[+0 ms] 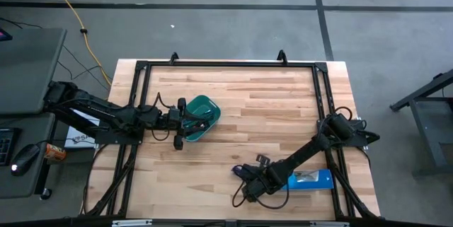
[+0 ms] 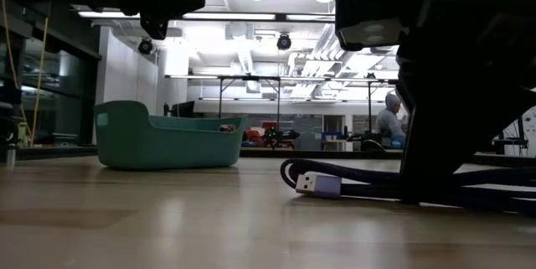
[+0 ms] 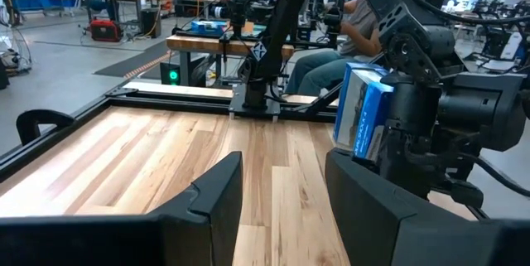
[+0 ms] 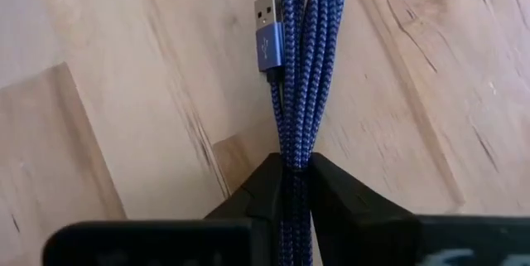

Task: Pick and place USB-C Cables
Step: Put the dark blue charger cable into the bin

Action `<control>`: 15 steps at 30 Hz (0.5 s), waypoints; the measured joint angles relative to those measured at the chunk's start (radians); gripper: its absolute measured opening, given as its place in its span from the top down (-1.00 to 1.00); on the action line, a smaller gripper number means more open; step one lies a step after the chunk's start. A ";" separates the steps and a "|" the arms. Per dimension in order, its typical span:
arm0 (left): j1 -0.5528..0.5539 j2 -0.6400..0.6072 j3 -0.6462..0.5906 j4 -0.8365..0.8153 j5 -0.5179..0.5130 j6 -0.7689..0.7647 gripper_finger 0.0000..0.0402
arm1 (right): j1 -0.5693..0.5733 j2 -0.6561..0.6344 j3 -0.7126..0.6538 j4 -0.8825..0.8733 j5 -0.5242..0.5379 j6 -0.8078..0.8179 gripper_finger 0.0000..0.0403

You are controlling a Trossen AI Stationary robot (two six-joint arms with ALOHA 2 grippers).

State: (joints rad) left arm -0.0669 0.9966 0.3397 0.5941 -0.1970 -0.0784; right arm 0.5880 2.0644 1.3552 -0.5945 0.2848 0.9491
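At left, left gripper [image 1: 190, 123] hovering over the teal tray [image 1: 209, 102], fingers [image 3: 211, 195] spread apart, nothing between them. Mid-table toward the near edge, dark blue-purple cable [image 4: 300, 67] lying bundled on the wooden table [image 1: 269, 100], silver plug [image 2: 316, 185] showing. Right gripper [image 4: 295, 185] down on it, fingers pinched tight around the bundle. Farther right, bright blue box [image 1: 310, 179] beside the right arm.

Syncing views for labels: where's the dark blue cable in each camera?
High: dark blue cable at lower centre, in the right gripper.
Low: lying at right.
Left wrist: not visible.
Right wrist: centre, pinched.
Shared landmark: wooden table.
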 joint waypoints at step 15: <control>0.000 0.000 0.000 0.000 -0.035 0.003 0.23 | -0.009 -0.195 -0.008 -0.195 0.287 -0.273 0.91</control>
State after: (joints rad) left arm -0.0669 0.9966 0.3397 0.5937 -0.2317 -0.0757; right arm 0.5789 1.8698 1.3476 -0.7899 0.5718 0.6756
